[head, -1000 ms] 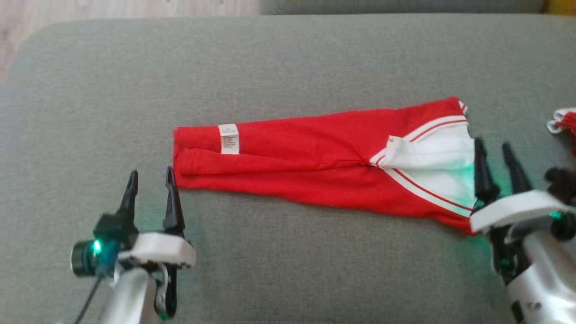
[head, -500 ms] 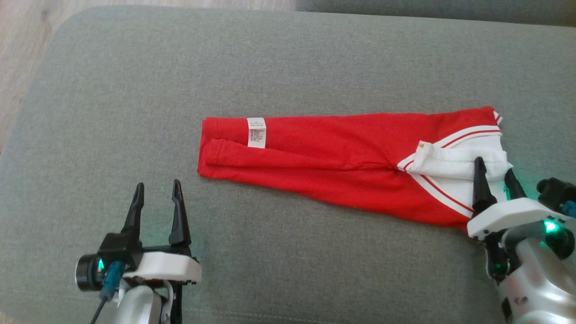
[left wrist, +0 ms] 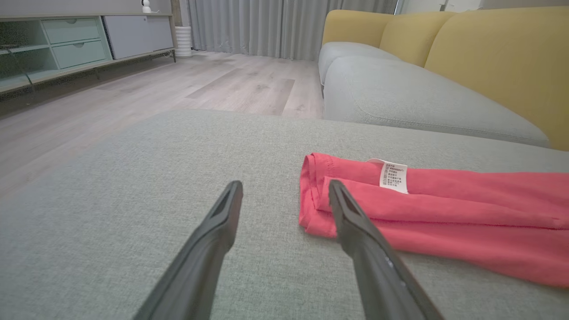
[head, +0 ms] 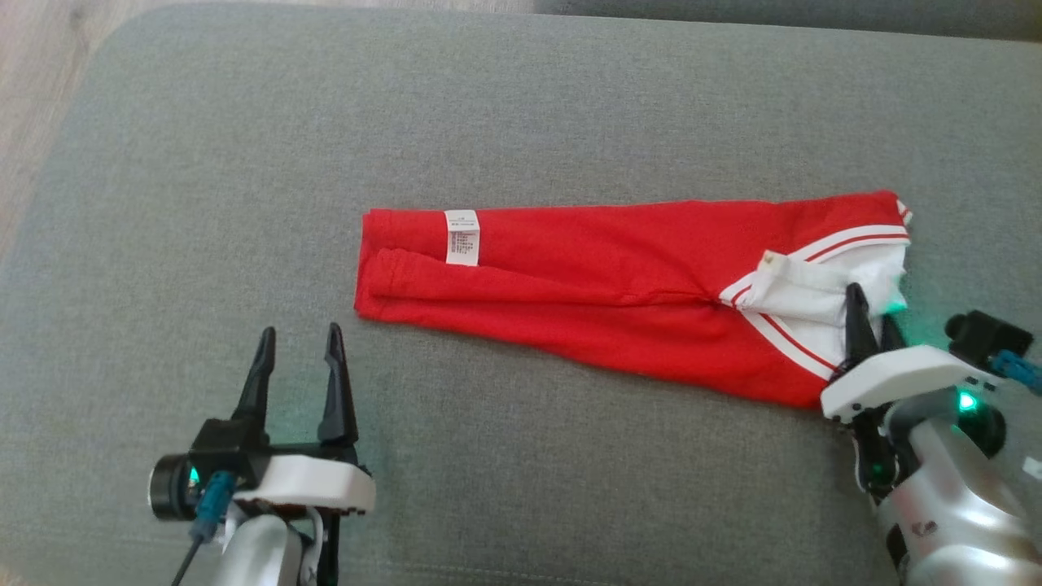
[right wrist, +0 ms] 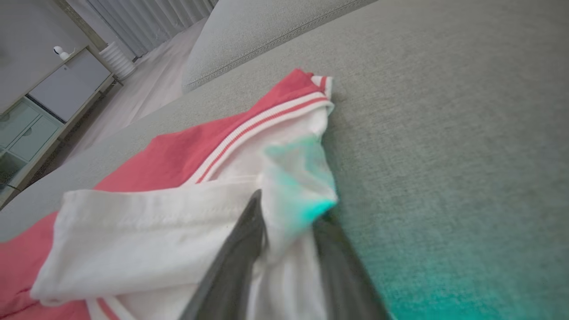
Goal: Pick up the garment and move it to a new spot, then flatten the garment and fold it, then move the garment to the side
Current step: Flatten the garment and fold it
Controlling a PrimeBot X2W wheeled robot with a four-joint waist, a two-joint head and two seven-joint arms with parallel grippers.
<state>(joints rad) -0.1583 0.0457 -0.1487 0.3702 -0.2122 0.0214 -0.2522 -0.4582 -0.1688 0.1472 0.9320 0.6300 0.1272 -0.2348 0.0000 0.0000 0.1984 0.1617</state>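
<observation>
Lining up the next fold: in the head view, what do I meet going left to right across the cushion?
left gripper → folded red end of the garment → white care label → right gripper, fingers at the garment's white end.

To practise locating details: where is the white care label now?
In the head view, the care label lies near the left end of the red garment, by its far edge, beyond the open left gripper.

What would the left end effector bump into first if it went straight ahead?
The left end effector would probably meet bare grey cushion first, just missing the red shirt; depth is unclear.
</observation>
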